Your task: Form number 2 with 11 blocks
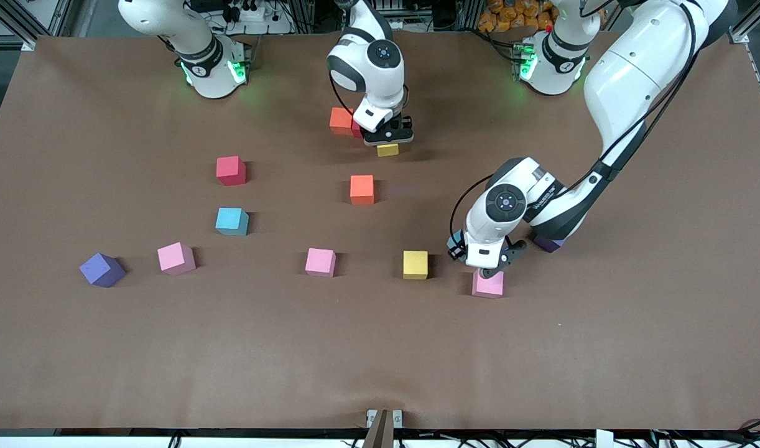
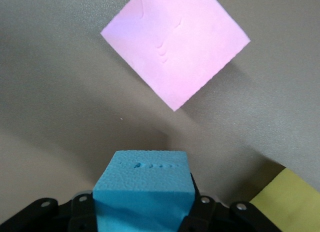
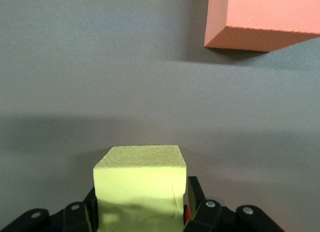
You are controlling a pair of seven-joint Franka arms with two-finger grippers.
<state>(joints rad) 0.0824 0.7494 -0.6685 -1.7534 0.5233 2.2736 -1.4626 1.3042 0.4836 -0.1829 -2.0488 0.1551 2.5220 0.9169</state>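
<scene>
- The right gripper is low over the table at the robots' side, near the middle. A yellow block sits between its fingers; the jaws are releasing it.
- An orange block and a red block lie just beside that gripper, touching each other.
- The left gripper is beside a pink block that rests on the table. Its jaws are clenched on a light blue block.
- A second yellow block lies just beside that pink block, toward the right arm's end.
- Loose blocks spread toward the right arm's end: another orange block, a deep pink block, a second light blue block, and two pink blocks.
- One purple cube lies nearest the right arm's end; another purple cube shows partly under the left arm.
</scene>
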